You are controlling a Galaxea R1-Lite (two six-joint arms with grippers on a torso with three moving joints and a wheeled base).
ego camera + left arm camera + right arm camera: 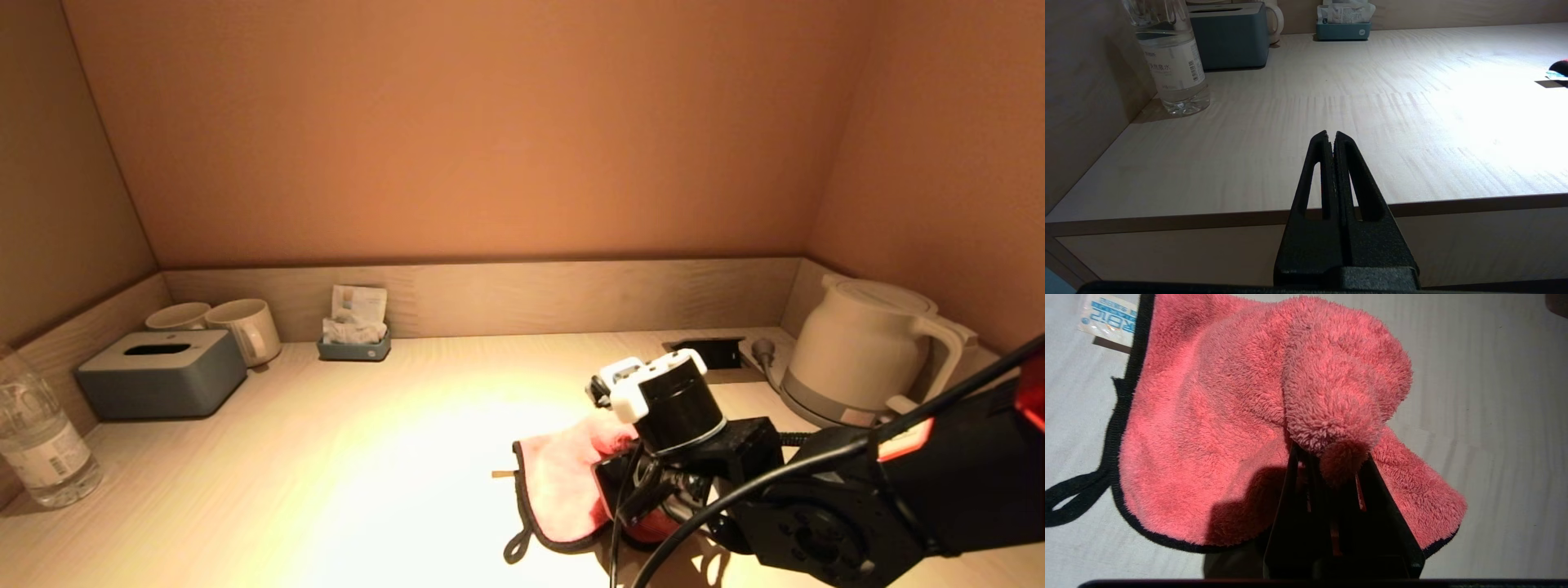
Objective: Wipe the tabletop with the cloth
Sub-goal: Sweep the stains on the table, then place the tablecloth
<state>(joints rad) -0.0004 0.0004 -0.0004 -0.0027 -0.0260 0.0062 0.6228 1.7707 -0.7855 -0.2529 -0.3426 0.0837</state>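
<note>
One right end effector (1331, 465) pinches the cloth (1216, 428), loop toward robot.

The right gripper (645, 490) sits low on the tabletop (326, 490) over a pink cloth (559, 482). Behind stand a kettle (865, 351), two mugs (245, 327), a tissue box (159, 371) and a bottle (37, 433).

Blue print on the cloth tag (1109, 318), water bottle label (1171, 67), neither legible
</note>
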